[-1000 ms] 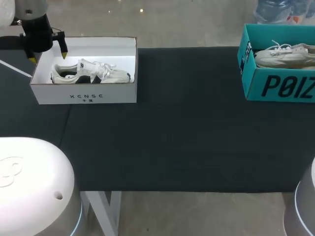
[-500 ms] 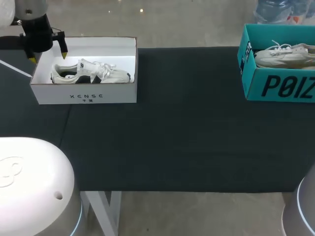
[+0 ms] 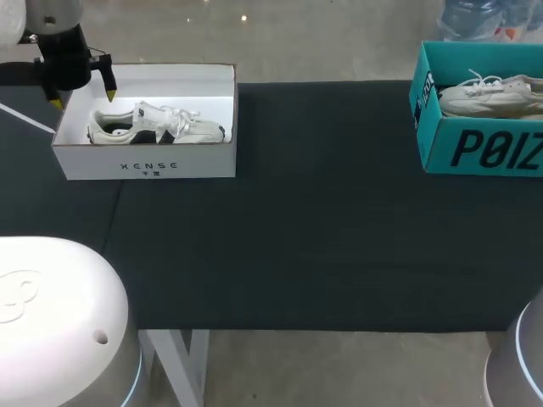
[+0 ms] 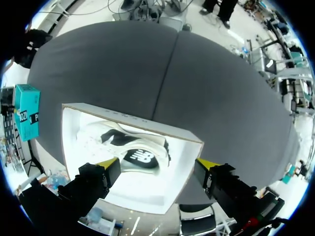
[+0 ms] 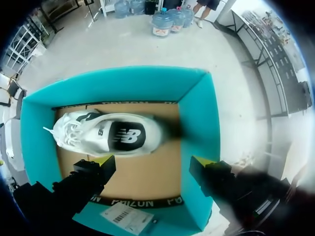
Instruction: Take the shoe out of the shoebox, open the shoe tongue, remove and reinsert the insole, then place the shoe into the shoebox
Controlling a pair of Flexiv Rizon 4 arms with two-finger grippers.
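Note:
A white shoebox [image 3: 144, 161] stands open at the table's back left, holding a white shoe with dark patches [image 3: 157, 125] on its side. My left gripper [image 3: 82, 96] hangs open over the box's left end. In the left wrist view the shoe [image 4: 125, 147] lies just ahead of the open left gripper [image 4: 157, 164], which touches nothing. A teal shoebox [image 3: 475, 144] at the back right holds another white shoe [image 3: 492, 95]. My right gripper [image 5: 151, 161] is open above that shoe [image 5: 106, 133] inside the teal shoebox [image 5: 197, 113]; it does not show in the head view.
A dark cloth [image 3: 322, 220] covers the table between the two boxes. White rounded arm housings sit at the near left [image 3: 51, 322] and near right corner [image 3: 517, 365].
The left gripper and both shoes stay put. The right gripper has moved down and sideways, and the right arm's housing at the near right corner has shifted slightly inward.

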